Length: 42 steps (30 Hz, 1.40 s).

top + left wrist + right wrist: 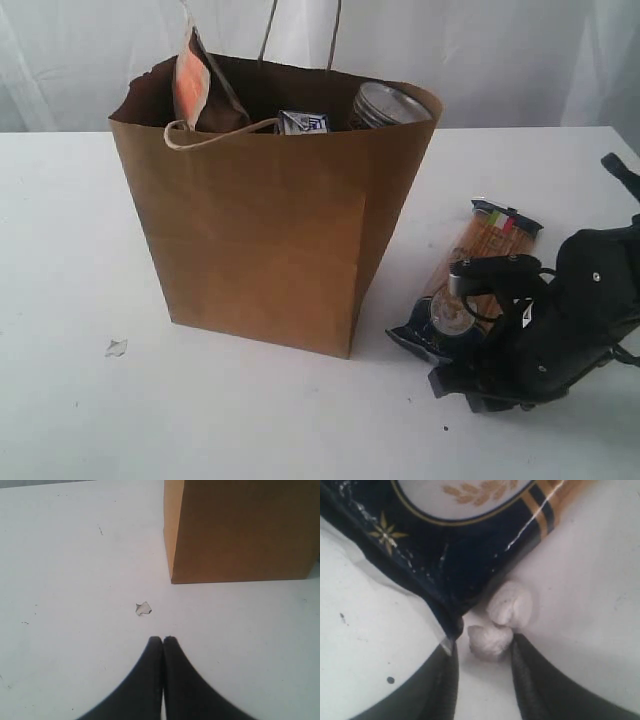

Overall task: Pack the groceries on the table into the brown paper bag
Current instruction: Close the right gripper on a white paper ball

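Observation:
The brown paper bag [265, 235] stands upright mid-table, its corner also in the left wrist view [240, 530]. Out of its mouth show the orange-labelled pouch [190, 85], the blue-white carton [303, 122] and a round-lidded jar [385, 103]. The yellow bottle is not visible. The spaghetti packet [480, 255] lies flat on the table [80, 250] to the right of the bag. My right gripper [445, 372] [484, 642] is open and low at the packet's dark blue end [440, 555], one fingertip touching its corner. My left gripper [162, 640] is shut and empty over bare tabletop.
Two small whitish lumps [502, 617] lie on the table between the right fingertips, beside the packet's end. A small clear scrap [116, 348] [143, 608] lies on the table left of the bag, just ahead of the left fingertips. White curtains hang behind the table.

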{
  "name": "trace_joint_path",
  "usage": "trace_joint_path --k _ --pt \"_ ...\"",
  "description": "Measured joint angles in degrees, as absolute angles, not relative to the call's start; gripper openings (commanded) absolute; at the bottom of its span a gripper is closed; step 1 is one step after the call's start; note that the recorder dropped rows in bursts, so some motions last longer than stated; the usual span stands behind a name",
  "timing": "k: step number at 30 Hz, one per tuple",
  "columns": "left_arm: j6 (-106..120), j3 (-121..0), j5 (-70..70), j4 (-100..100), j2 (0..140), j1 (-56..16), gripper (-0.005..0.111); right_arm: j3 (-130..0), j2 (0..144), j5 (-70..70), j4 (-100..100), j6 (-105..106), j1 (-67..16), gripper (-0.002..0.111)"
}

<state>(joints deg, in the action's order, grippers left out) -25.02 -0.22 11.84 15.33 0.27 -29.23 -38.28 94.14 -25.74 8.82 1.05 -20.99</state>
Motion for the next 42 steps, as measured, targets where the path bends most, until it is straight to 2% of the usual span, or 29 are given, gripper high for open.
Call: trace_joint_path --k 6,11,23,34,42 --pt "-25.0 -0.2 11.8 15.3 0.3 -29.2 0.001 -38.3 94.3 -25.2 8.5 1.0 -20.7 0.009" --pt "-25.0 -0.2 11.8 15.3 0.3 -29.2 0.001 -37.2 92.7 -25.1 8.1 1.0 -20.7 0.003" --pt "-25.0 -0.2 11.8 15.3 0.3 -29.2 0.001 -34.8 82.6 -29.0 7.9 1.0 -20.7 0.003" --pt "-25.0 -0.2 11.8 15.3 0.3 -29.2 0.001 -34.9 65.7 -33.0 7.6 2.2 -20.7 0.003" --pt "-25.0 -0.2 11.8 15.3 0.3 -29.2 0.001 -43.6 60.9 -36.0 7.6 3.6 -20.7 0.003"
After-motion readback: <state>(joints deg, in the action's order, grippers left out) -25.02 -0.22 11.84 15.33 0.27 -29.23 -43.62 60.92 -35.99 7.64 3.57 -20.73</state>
